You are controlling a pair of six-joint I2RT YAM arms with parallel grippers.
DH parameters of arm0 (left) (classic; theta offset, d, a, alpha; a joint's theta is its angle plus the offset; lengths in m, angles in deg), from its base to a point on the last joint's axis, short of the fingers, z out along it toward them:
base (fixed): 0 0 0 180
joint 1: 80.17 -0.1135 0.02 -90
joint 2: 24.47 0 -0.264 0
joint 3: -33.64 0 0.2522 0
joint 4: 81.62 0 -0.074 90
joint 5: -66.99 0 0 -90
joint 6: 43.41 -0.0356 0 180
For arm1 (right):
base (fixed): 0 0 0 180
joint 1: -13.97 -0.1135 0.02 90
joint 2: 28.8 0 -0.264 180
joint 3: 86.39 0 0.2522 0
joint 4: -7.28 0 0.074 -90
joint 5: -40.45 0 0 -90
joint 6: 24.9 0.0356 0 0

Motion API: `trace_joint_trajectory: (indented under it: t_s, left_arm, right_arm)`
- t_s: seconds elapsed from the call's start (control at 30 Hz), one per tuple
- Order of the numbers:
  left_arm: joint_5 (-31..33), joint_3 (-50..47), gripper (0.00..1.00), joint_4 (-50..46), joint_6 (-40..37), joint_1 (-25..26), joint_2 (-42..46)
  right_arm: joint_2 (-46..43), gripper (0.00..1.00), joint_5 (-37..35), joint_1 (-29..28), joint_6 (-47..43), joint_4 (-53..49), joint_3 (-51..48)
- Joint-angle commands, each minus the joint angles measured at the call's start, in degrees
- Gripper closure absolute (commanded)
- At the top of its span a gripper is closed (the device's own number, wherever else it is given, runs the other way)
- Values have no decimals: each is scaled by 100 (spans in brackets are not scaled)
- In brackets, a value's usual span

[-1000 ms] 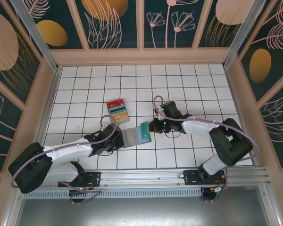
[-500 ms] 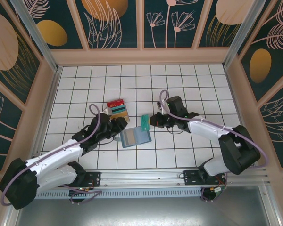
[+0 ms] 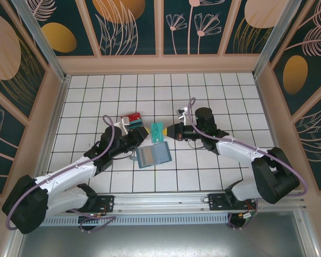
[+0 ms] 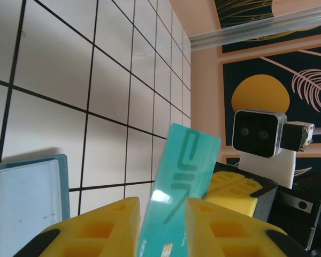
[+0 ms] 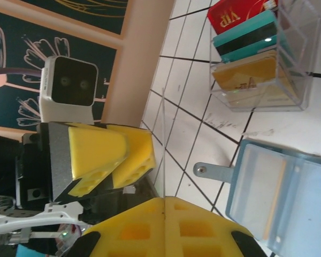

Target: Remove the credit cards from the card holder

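Observation:
The slate-blue card holder (image 3: 154, 155) lies unfolded on the tiles, with nothing gripping it; it also appears in the left wrist view (image 4: 21, 198) and the right wrist view (image 5: 289, 193). My right gripper (image 3: 170, 131) (image 5: 163, 199) is shut on a teal credit card (image 3: 158, 131) (image 4: 184, 166), holding it nearly flat above the floor just behind the holder. My left gripper (image 3: 140, 135) (image 4: 160, 202) hovers to the card's left, a little open and gripping nothing. I see the card through its gap. More credit cards, red (image 5: 235, 13), teal (image 5: 246, 37) and gold (image 5: 246, 72), sit in a clear box (image 3: 132, 122).
The clear box (image 5: 289, 80) stands directly behind my left gripper, about one tile behind the holder. White tiled floor spreads to the back and right. Tan walls (image 3: 48, 123) close in the left, right and far sides.
My right gripper pulled the teal card out of the holder and lifted it back-left. My left gripper let go of the holder's left edge, opened slightly and moved back toward the box.

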Motion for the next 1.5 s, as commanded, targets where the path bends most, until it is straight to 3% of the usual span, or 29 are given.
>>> trace_joint_trajectory:
  t_s: [0.0, 0.23, 0.73, 0.77, 0.83, 0.9, 1.1, 1.17, 1.33, 1.47]
  left_arm:
    - [-171, 8, 71, 340, 63, -54, -65]
    - [-224, -29, 73, 493, 54, -50, -47]
    - [-567, -25, 100, 1046, -95, -47, 27]
    - [-568, -18, 100, 1044, -117, -50, 24]
    - [-534, -6, 100, 1008, -159, -49, 47]
    - [-452, 42, 100, 806, -298, -48, 94]
    - [29, 872, 100, -1231, -1614, -53, 173]
    - [294, 1224, 100, -1973, -2214, -49, 108]
    - [1063, 1850, 100, -3124, -3897, -47, -66]
    - [1974, 2057, 100, -3446, -5072, -48, -122]
  right_arm:
    - [-43, 100, 352, 24, 319, 762, -113]
    - [34, 100, 492, 23, 356, 881, -94]
    - [218, 100, 532, 17, 233, 803, -52]
    - [225, 94, 522, 18, 199, 753, -36]
    - [238, 66, 470, 21, 109, 592, 5]
    - [208, 46, 400, 25, 20, 444, 26]
    - [-125, 10, -111, 24, -378, -284, 127]
    - [-279, 2, -332, 17, -572, -605, 212]
    - [-542, 1, -507, 302, -894, -1070, 305]
    - [-712, 1, -533, 439, -1019, -1231, 299]
